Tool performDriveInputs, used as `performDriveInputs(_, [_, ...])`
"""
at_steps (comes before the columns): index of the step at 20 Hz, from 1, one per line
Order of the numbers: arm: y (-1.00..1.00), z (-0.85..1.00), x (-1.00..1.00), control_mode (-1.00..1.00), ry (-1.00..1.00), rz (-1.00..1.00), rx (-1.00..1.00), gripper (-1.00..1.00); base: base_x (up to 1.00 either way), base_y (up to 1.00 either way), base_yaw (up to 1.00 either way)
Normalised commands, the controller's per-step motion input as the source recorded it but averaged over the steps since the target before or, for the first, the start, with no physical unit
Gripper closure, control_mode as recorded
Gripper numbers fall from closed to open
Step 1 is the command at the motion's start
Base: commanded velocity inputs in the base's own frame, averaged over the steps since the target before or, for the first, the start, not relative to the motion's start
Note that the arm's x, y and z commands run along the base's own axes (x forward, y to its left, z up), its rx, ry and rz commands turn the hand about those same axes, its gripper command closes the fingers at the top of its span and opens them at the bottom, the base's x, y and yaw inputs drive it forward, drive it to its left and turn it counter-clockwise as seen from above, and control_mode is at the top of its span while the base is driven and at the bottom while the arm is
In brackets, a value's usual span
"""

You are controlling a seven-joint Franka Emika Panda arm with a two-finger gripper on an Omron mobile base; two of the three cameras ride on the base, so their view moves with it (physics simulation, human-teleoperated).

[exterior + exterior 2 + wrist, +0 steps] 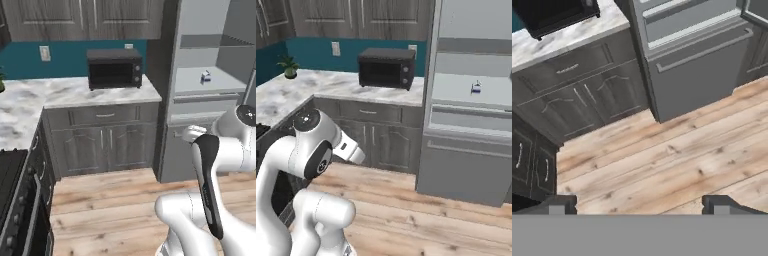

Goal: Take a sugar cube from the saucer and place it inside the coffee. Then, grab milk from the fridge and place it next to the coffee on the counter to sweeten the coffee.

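Observation:
The fridge point(200, 100) stands open right of the counter point(60, 92). On a pale fridge shelf sits the milk point(205, 76), a small white carton with blue-grey marks, also in the right base view as the milk point(475, 87). My arm is folded low in front of the base, well short of the fridge point(471, 125). In the hand view my gripper point(639, 206) is open and holds nothing. It hangs over the wooden floor, with the fridge's grey lower front point(697, 60) ahead. The saucer and the coffee are out of view.
A black microwave point(114, 68) sits on the counter by the fridge. Dark grey cabinets point(587, 95) run under the counter. A black stove point(15, 200) stands at the left. A small plant point(290, 66) is on the counter's far left end.

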Motion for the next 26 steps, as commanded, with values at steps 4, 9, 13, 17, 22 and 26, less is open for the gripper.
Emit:
performDriveInputs(4, [0.00,0.00,0.00,1.00,0.00,0.00,0.00,-1.00,0.47,-0.63,-0.58])
performDriveInputs(9, [0.00,0.00,0.00,1.00,0.00,0.00,0.00,-1.00,0.88,-0.80,-0.26])
performDriveInputs(13, [0.00,0.00,0.00,1.00,0.00,0.00,0.00,-1.00,1.00,-0.58,-0.01])
performDriveInputs(17, [0.00,0.00,0.00,1.00,0.00,0.00,0.00,-1.00,1.00,-0.36,0.13])
performDriveInputs(22, [0.00,0.00,0.00,1.00,0.00,0.00,0.00,-1.00,0.98,-0.29,0.22])
performDriveInputs(26, [0.00,0.00,0.00,1.00,0.00,0.00,0.00,-1.00,0.67,-0.34,0.27])
